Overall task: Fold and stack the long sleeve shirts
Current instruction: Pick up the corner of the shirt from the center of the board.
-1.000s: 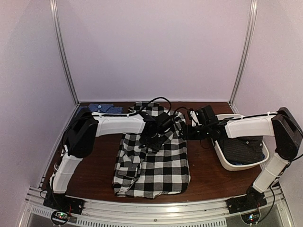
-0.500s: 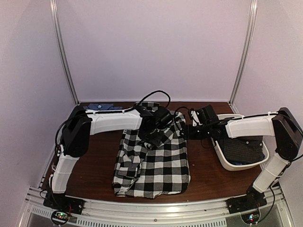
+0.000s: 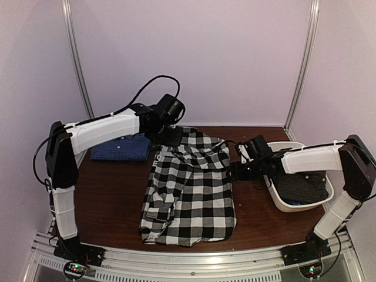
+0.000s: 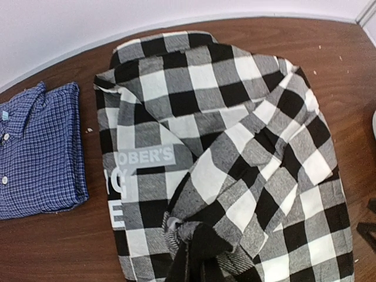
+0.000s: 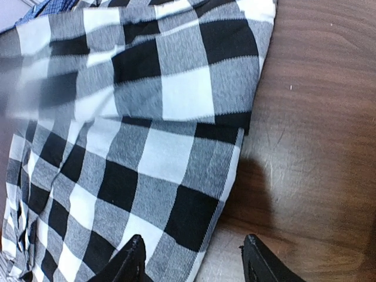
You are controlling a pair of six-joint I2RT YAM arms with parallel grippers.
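From above, the left gripper (image 3: 167, 138) is pinching the checked shirt (image 3: 194, 194), likely limp and light, at mid-table; its wrist view is showing cloth bunching between closed jaws; on the right wrist view, the right gripper (image 5: 192, 258) is hovering, fingers apart, at the grabbable side edge.

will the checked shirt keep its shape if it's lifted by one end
Probably not: the checked shirt bunches and wrinkles where the left hand pinches it, so it looks floppy and should sag. It seems thin and light. Its loose folds would likely trail over the table rather than lift as one piece.
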